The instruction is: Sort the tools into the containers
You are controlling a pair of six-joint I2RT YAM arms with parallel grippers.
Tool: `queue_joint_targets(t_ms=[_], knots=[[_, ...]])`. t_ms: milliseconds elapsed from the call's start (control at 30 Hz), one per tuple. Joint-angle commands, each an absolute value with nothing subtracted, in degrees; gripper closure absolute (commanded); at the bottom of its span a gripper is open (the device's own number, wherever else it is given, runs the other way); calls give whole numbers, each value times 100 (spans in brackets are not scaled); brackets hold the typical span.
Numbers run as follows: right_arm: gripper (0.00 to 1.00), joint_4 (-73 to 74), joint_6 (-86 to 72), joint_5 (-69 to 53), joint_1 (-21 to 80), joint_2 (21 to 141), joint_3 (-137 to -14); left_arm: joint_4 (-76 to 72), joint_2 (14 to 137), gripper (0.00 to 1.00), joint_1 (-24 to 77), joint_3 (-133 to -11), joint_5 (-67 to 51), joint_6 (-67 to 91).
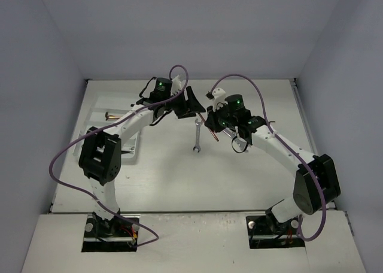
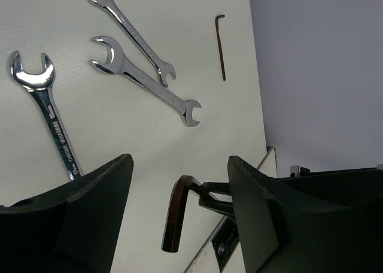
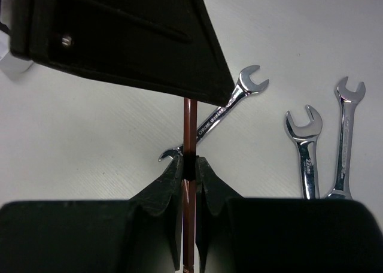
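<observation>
Three wrenches point(image 2: 143, 81) lie flat on the white table point(image 2: 149, 141). The right claw point(image 3: 189, 165) is closed tight on a red-brown hex key point(image 3: 188, 123), which it holds above the table. The left claw point(image 2: 179, 159) is wide open near the key and holds nothing.

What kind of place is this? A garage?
Probably a robot lab, not a garage: two robot arms bolted to a white table boxed in by plain walls, wrenches laid out, and the right gripper holding a hex key.
</observation>
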State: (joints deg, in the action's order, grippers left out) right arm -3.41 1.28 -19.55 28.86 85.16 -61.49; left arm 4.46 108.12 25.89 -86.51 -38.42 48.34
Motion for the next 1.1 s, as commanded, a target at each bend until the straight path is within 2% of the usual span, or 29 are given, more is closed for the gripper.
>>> queue_joint_targets(t_ms=[0, 33, 67, 200, 267, 333, 367, 433, 500, 567, 667, 833, 1067], knots=[[100, -994, 0, -2122, 2939, 8407, -6231, 21, 10453, 54, 2628, -8665, -4082, 4907], [100, -1010, 0, -2127, 2944, 8428, -6231, -103, 10442, 70, 2628, -8649, -4104, 4913], [100, -1022, 0, -2121, 2961, 8440, -6237, -110, 10436, 75, 2628, -8643, -4116, 4936], [100, -1072, 0, -2039, 3023, 8464, -6231, -316, 10424, 91, 2619, -8561, -4236, 5150], [100, -1095, -80, -1965, 3046, 8475, -6217, -401, 10401, 95, 2624, -8513, -4280, 5212], [94, -1107, -148, -1943, 3058, 8473, -6214, -447, 10389, 99, 2611, -8474, -4331, 5246], [87, -1107, -169, -1903, 3059, 8473, -6214, -448, 10389, 99, 2604, -8466, -4340, 5260], [55, -1099, -207, -1757, 3056, 8432, -6220, -454, 10372, 100, 2550, -8444, -4348, 5267], [39, -1077, -281, -1521, 3028, 8369, -6214, -488, 10339, 100, 2379, -8362, -4356, 5303], [30, -1026, -315, -1302, 2932, 8237, -6168, -522, 10305, 100, 2058, -8286, -4405, 5360], [25, -749, -339, -854, 2729, 7999, -6088, -562, 10186, 100, 1433, -8130, -4511, 5405], [24, -353, -579, 106, 1966, 7648, -5714, -571, 10114, 100, 84, -7998, -4483, 5423], [24, -140, -1112, 598, 932, 7167, -5125, -563, 10871, 100, -1447, -8369, -4437, 5450]])
